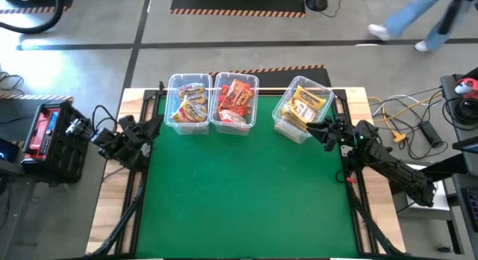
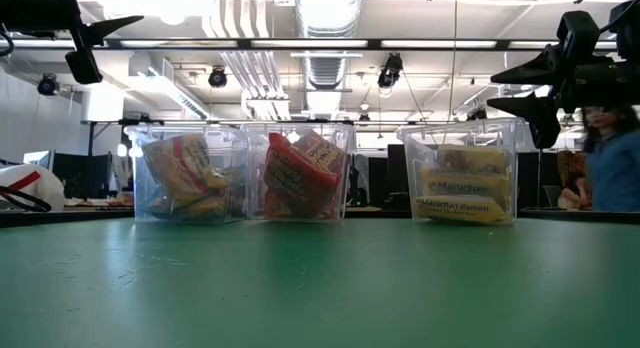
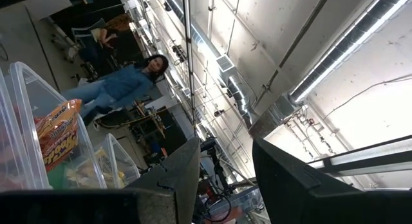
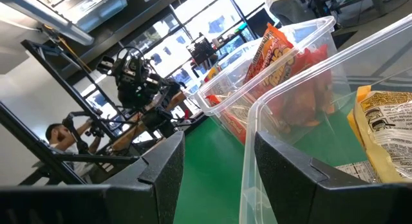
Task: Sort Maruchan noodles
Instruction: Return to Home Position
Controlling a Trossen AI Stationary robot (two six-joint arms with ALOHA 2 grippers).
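Note:
The Maruchan noodles lie in three clear bins along the far edge of the green mat. Yellow-orange packets fill the left bin, red packets the middle bin, and yellow packets the right bin, which stands turned askew. My left gripper hangs slightly open above the mat's left edge, near the left bin. My right gripper is open at rim height, just off the askew bin's near right corner. Neither holds a packet.
The green mat lies bare in front of the bins. Black frame rails run along its left and right sides. Cables lie right of the table, and a dark case sits to its left. A person stands beyond the table.

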